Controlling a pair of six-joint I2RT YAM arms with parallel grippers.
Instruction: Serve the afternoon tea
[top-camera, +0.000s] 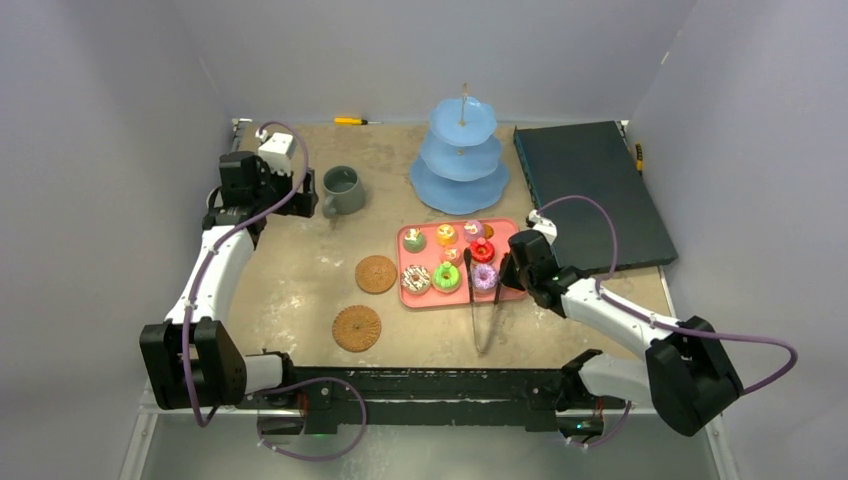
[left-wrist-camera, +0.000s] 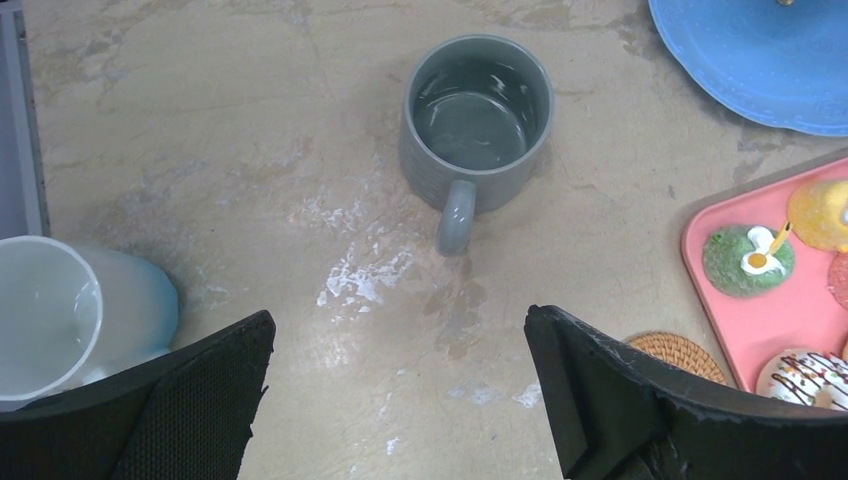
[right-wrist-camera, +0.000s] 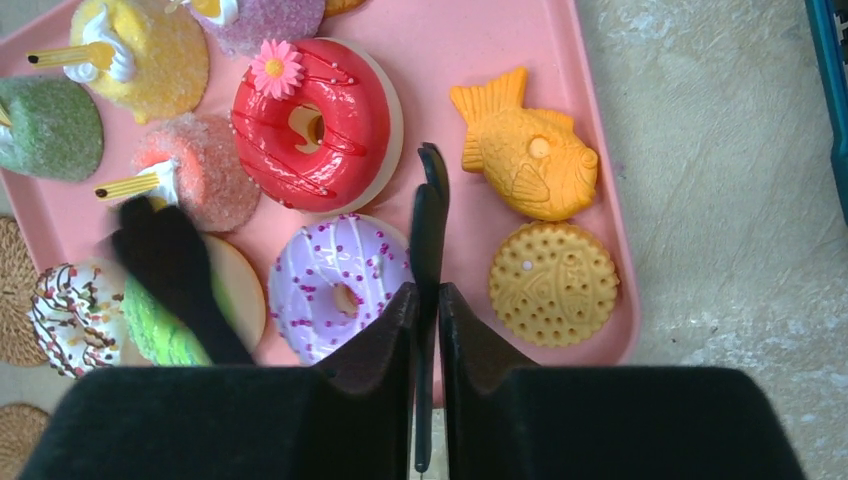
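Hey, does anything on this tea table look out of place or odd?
A yellow screwdriver lies at the far edge of the table, behind the grey-green mug; it doesn't belong with tea things. Also, the right gripper pinches only one arm of the black tongs, the other splayed over the green doughnut.

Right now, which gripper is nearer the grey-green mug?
Left. The left gripper hangs open beside the grey-green mug; the right gripper, at the pink tray, grips black tongs.
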